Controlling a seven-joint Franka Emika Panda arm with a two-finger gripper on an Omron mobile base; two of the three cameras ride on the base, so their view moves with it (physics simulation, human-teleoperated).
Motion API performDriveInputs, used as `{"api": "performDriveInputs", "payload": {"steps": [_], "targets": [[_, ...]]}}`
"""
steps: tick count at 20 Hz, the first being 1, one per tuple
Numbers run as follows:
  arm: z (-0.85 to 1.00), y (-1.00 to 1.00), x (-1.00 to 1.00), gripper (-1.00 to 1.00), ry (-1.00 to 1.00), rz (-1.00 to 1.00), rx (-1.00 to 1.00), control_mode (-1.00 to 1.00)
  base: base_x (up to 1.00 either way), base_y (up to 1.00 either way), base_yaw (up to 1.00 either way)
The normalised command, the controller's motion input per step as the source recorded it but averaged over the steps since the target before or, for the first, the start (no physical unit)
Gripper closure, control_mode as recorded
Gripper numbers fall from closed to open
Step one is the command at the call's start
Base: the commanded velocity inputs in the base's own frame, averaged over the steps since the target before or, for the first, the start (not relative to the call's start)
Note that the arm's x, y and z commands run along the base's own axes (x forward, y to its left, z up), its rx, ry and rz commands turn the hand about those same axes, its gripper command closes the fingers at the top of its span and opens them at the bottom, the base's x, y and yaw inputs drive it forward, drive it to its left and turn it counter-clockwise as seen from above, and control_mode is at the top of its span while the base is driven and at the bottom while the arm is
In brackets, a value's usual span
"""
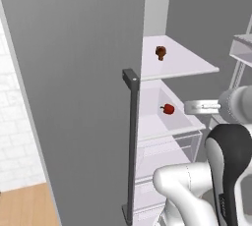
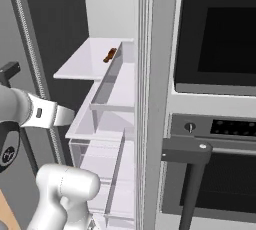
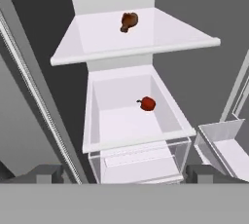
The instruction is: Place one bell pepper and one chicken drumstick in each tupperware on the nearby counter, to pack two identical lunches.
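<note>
A brown chicken drumstick (image 1: pixel 160 52) (image 2: pixel 110 55) (image 3: pixel 129 21) lies on a white shelf (image 3: pixel 160 38) inside the open fridge. One red bell pepper (image 1: pixel 168 109) (image 3: pixel 148 103) rests in the white drawer (image 3: pixel 136 142) just below that shelf. My gripper (image 3: pixel 126 177) (image 1: pixel 189 106) (image 2: pixel 67 116) hovers in front of the drawer, a short way back from the pepper. It is open, the two fingertips wide apart with nothing between them. The tupperware and the counter are out of view.
The grey fridge door (image 1: pixel 74 97) with its long dark handle (image 1: pixel 132 146) stands open on the left. Door bins (image 3: pixel 223 145) hang to the right of the drawer. An oven (image 2: pixel 220 39) stands right of the fridge.
</note>
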Motion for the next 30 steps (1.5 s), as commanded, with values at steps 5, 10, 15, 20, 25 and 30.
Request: {"api": "performDriveInputs", "payload": {"steps": [5,10,15,20,25,30], "targets": [[0.11,-0.01,0.19,-1.0,0.07,0.0,0.0,-1.0,0.25,0.0,0.0],[0.58,0.14,0.46,-1.0,-0.01,0.0,-0.06,-1.0,0.0,0.0,0.0],[0.65,0.0,0.43,-1.0,-0.14,0.0,-0.03,-1.0,0.0,0.0,0.0],[0.28,-0.14,0.54,-1.0,-0.04,0.0,0.0,-1.0,0.0,0.0,0.0],[0.0,-0.15,0.75,-1.0,0.05,0.0,0.01,-1.0,0.0,0.0,0.0],[-0.02,-0.13,0.69,-1.0,0.1,0.01,0.0,-1.0,0.0,0.0,0.0]]}}
